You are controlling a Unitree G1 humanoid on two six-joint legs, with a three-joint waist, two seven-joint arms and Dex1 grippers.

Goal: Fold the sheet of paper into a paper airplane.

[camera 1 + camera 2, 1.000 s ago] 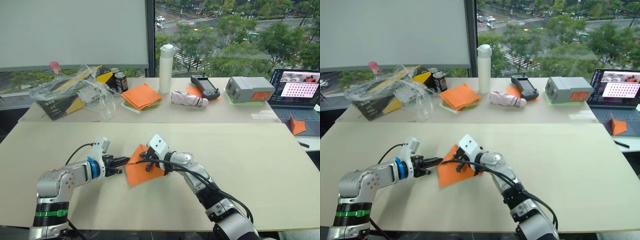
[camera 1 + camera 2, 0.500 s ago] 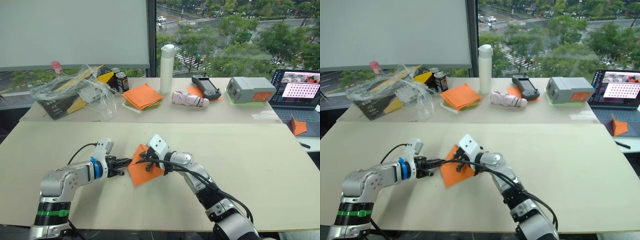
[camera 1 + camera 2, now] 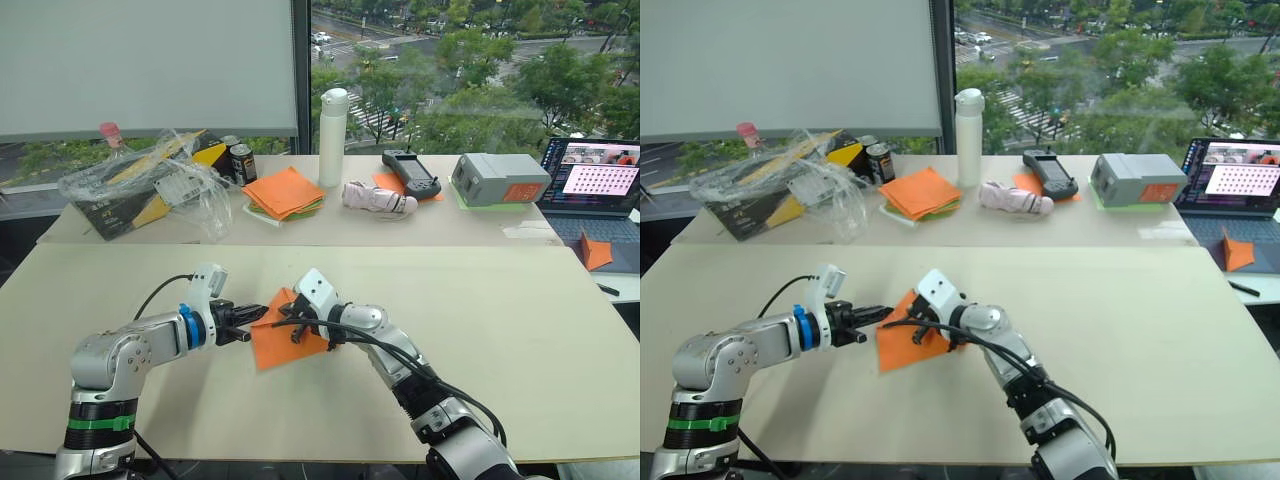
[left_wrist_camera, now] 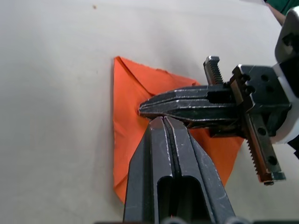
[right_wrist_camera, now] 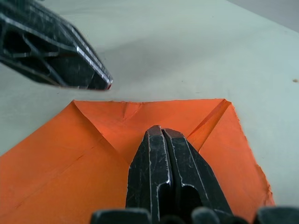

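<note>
The sheet of paper point(image 3: 274, 348) is bright orange and lies flat on the near table with two corners creased inward along one edge point(image 5: 140, 109). My right gripper point(image 5: 159, 132) is shut, its tips pressing down on the middle of the sheet between the two folded flaps. My left gripper point(image 3: 262, 318) is shut with nothing in it. Its tips point(image 4: 159, 120) hover just over the sheet's left part, almost meeting the right gripper's tip point(image 4: 141, 108).
On the far table are a stack of orange and green sheets point(image 3: 284, 192), a white bottle point(image 3: 331, 137), a black controller point(image 3: 410, 172), a grey box point(image 3: 498, 178), a laptop point(image 3: 598, 180) and a box in crinkled plastic point(image 3: 150, 185).
My left gripper has shifted up and away from me, toward the sheet's far-left edge, staying shut. The right gripper and the sheet have stayed in place.
</note>
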